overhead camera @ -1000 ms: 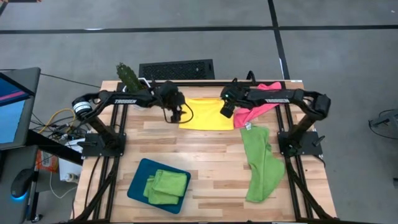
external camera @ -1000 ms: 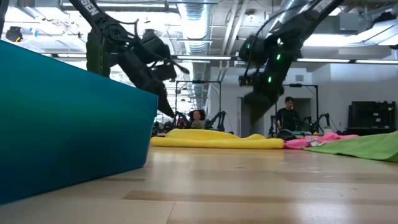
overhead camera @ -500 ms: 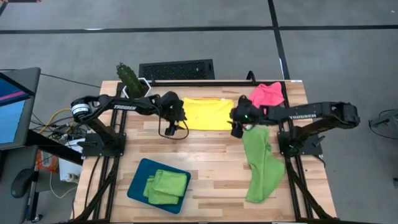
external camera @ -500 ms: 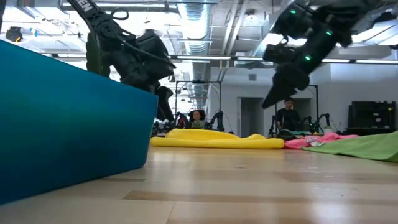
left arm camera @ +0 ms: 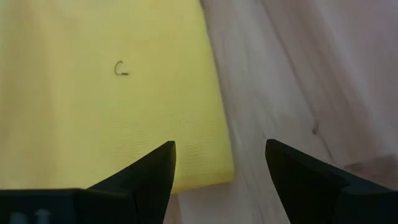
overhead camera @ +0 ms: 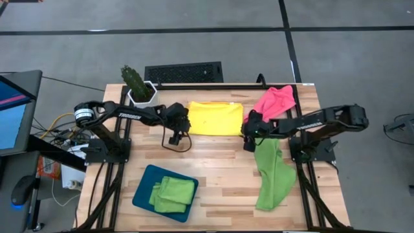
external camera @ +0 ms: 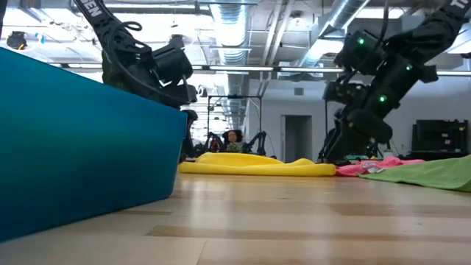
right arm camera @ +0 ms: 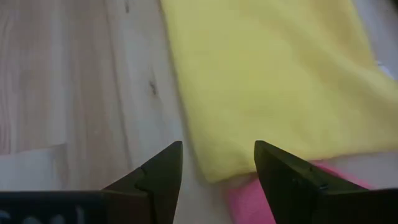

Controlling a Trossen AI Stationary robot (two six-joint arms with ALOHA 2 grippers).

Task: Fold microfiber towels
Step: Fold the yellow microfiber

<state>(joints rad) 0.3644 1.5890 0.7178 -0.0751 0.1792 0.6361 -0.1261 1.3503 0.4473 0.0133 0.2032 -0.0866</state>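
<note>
A yellow towel [overhead camera: 215,118] lies flat at the table's far middle. My left gripper [left arm camera: 221,149] hangs open just above the towel's near left corner [left arm camera: 214,174], seen from above as my left gripper [overhead camera: 177,136]. My right gripper [right arm camera: 217,146] hangs open over the near right corner [right arm camera: 208,171], seen from above as my right gripper [overhead camera: 248,142]. A pink towel [overhead camera: 275,102] lies crumpled at the far right. Spread along the right side is a lime green towel [overhead camera: 272,171].
A dark teal tray [overhead camera: 145,188] at the near left holds folded lime green towels [overhead camera: 171,194]. A potted cactus [overhead camera: 136,83] stands at the far left corner. Bare wood lies between the tray and the yellow towel.
Both grippers have moved toward the table's near edge and sunk lower. The left has rolled and now stands at the yellow towel's near left corner. The right has swung from over the towel's right end to its near right corner. The towels have stayed where they were.
</note>
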